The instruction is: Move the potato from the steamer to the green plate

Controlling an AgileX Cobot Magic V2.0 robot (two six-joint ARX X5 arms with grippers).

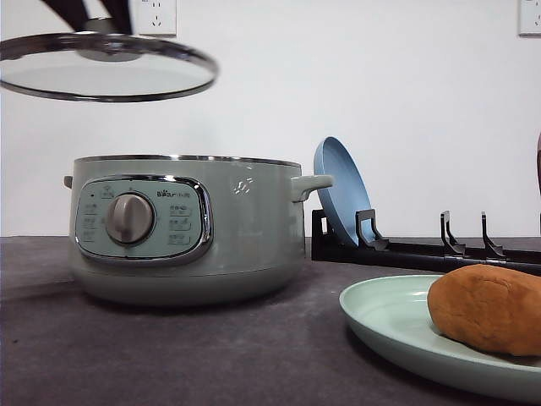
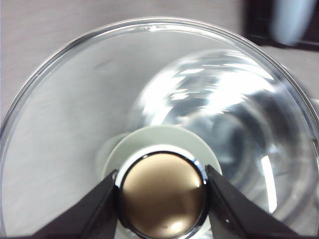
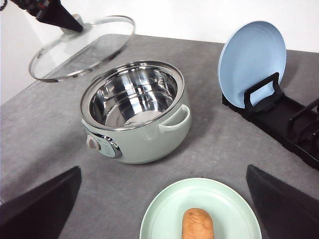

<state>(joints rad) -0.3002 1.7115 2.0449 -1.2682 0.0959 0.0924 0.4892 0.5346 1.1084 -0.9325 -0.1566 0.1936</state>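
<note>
Potato [image 1: 489, 308] lies on the green plate [image 1: 385, 317], lower right of the front frame, its right end cut off by the frame edge. In the right wrist view the potato [image 3: 197, 224] sits near the middle of the green plate [image 3: 164, 214] at bottom center.

Steamer [image 1: 186, 228] stands uncovered on the grey counter [image 1: 169, 355], left of center, dial facing the camera. From the right wrist view the steamer [image 3: 137, 117] shows a bare shiny steel inner bowl.

Glass lid [image 1: 106, 68] hangs in the air at upper left of the front frame, above the steamer and shifted left of it. Left tool [image 2: 162, 196] is clamped on the lid knob [image 2: 163, 194], one dark finger [image 2: 94, 209] pressing each side. Lid glass [image 2: 75, 124] spreads around the knob.

Right tool [image 3: 162, 204] is spread wide with nothing between its fingers [image 3: 42, 204], hovering above the green plate.

Blue plate [image 1: 338, 190] stands on edge in a black rack [image 1: 423, 249] right of the steamer, behind the green plate.
</note>
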